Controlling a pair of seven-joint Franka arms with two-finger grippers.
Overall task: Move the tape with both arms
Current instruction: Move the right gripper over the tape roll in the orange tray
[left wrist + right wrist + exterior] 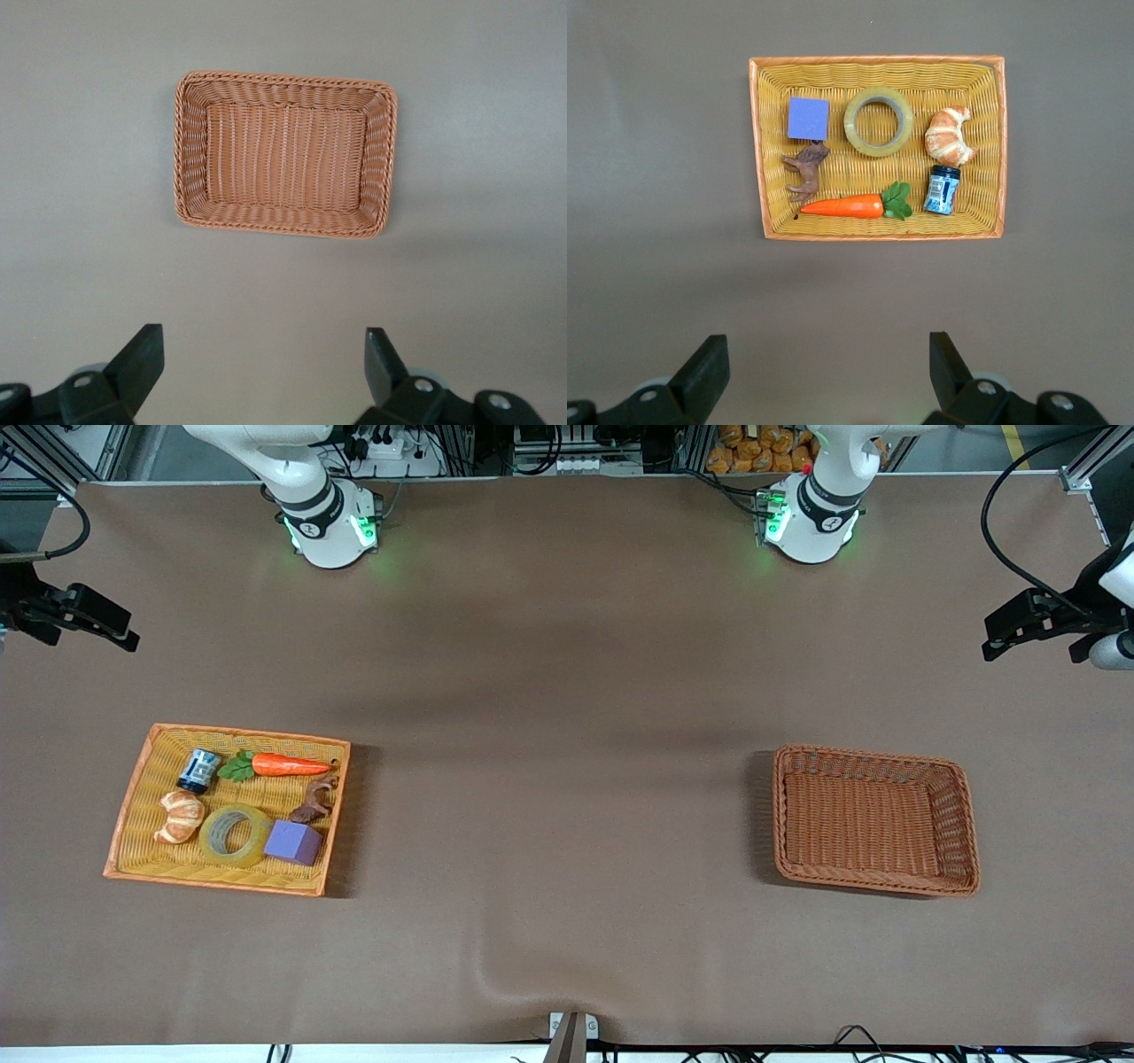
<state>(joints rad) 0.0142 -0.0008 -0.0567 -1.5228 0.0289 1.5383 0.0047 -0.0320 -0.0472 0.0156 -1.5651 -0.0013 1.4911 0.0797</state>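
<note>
The tape (235, 835) is a yellowish translucent ring with a grey core. It lies flat in the yellow wicker tray (133, 815), between a croissant (180, 816) and a purple cube (293, 841). It also shows in the right wrist view (879, 121). My right gripper (89, 615) is open and empty, high over the table's edge at the right arm's end (828, 350). My left gripper (1019, 624) is open and empty, high over the left arm's end (263, 345). Both are well clear of the tape.
The tray also holds a carrot (288, 764), a small blue can (198, 770) and a brown animal figure (316, 800). An empty brown wicker basket (961, 824) stands toward the left arm's end and shows in the left wrist view (190, 150). A brown cloth covers the table.
</note>
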